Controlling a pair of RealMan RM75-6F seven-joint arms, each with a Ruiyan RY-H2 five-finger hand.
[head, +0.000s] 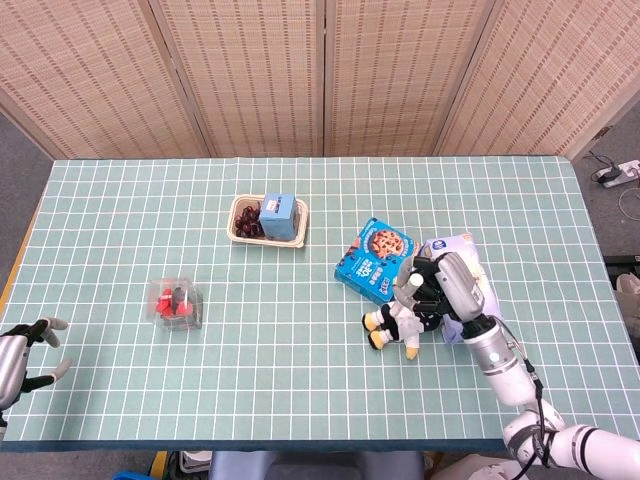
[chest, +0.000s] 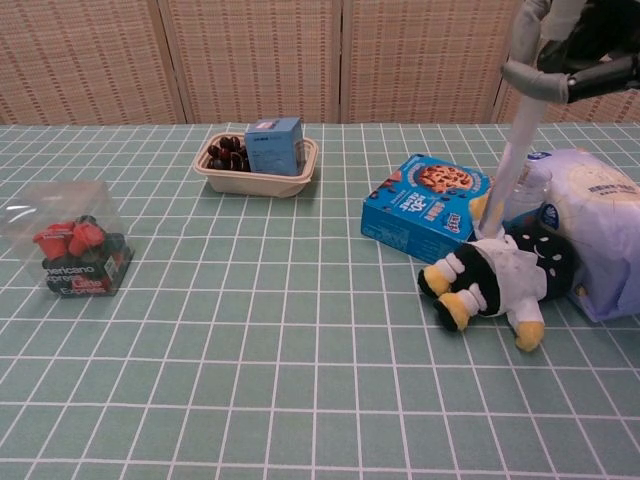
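Here my right hand (head: 432, 288) hangs over the soft plush penguin (head: 398, 321), fingers curled well above its round black head. The toy lies on the checked green desk (head: 300, 380), between the glossy blue cookie box (head: 373, 258) and a crinkly pale bag (chest: 600, 230). My left hand (head: 22, 355) rests spread at the desk's edge, holding nothing
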